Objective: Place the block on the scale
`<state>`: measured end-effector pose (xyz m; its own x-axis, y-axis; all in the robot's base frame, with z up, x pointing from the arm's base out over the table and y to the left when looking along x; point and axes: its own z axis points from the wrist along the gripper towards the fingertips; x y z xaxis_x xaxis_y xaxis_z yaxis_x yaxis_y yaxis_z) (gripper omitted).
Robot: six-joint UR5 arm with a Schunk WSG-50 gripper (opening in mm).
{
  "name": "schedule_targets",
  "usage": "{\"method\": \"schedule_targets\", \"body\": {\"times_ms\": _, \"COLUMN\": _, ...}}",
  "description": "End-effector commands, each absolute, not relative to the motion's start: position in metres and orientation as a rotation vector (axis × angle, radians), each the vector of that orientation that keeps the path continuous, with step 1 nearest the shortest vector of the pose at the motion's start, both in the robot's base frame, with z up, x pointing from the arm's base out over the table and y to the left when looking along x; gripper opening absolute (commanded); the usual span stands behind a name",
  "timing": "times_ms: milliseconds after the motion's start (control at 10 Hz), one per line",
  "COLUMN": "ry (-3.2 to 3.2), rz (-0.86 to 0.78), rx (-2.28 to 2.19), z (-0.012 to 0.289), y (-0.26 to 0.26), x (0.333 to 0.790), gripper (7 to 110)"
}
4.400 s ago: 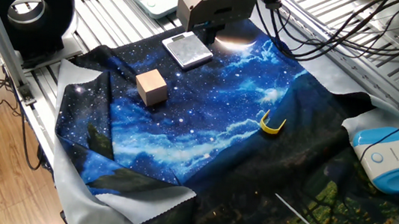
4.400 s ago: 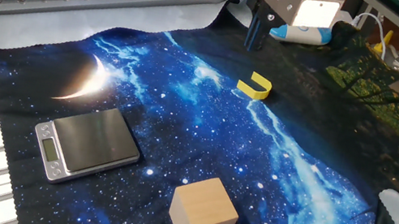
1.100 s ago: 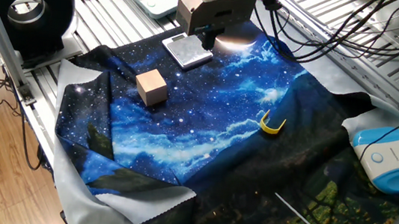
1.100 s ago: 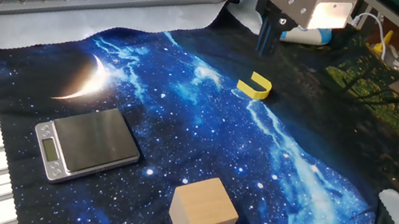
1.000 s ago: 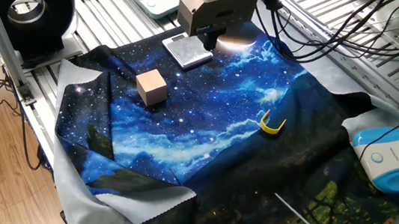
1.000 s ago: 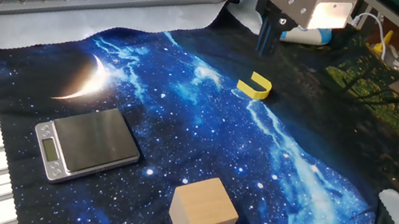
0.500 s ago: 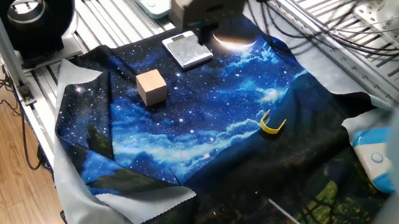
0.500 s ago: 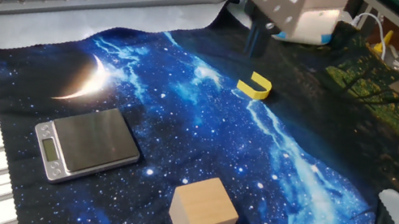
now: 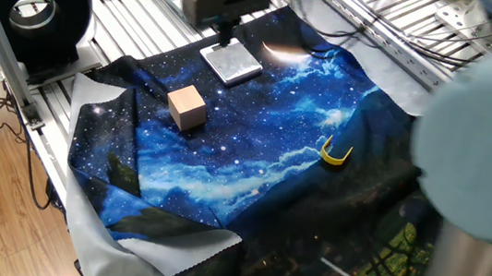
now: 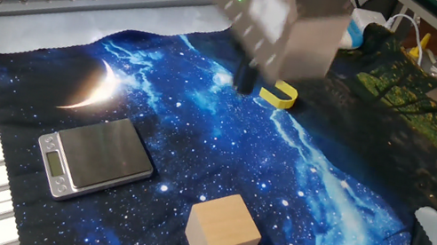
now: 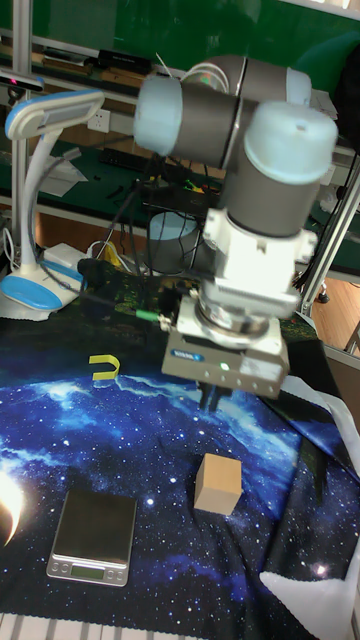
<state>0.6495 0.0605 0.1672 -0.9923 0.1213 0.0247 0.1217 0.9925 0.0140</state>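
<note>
Block (image 9: 186, 108) sits left of centre in one fixed view, on a starry blue cloth (image 9: 254, 148), untouched and well apart from the gripper (image 9: 226, 32). In the other fixed view it lies at the bottom centre (image 10: 222, 234), with the scale (image 10: 95, 158) to its left, near but not touching. The scale's grey plate is bare. In the tall fixed view the block (image 11: 218, 484) stands at lower centre, the scale (image 11: 92, 536) at lower left, and the gripper (image 11: 213, 398) hangs above and just behind the block. Its dark fingers point down and nothing is seen between them; whether they are parted or closed I cannot tell, as they are small and blurred. A yellow curved piece (image 10: 278, 94) lies on the cloth near the top centre of the other fixed view, partly behind the blurred gripper (image 10: 245, 79).
</note>
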Motion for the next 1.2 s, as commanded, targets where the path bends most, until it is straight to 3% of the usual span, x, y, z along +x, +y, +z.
{"method": "schedule_targets", "body": {"times_ms": 0, "ry": -3.114, "rz": -0.038, "rx": -0.226, "z": 0.148, "y": 0.088, "x": 0.686, "gripper": 7}}
{"method": "schedule_targets", "body": {"times_ms": 700, "ry": -3.163, "rz": -0.043, "rx": -0.36, "z": 0.077, "y": 0.134, "x": 0.727, "gripper": 7}}
{"method": "schedule_targets", "body": {"times_ms": 1100, "ry": -3.161, "rz": -0.061, "rx": -0.384, "z": 0.073, "y": 0.15, "x": 0.713, "gripper": 7}}
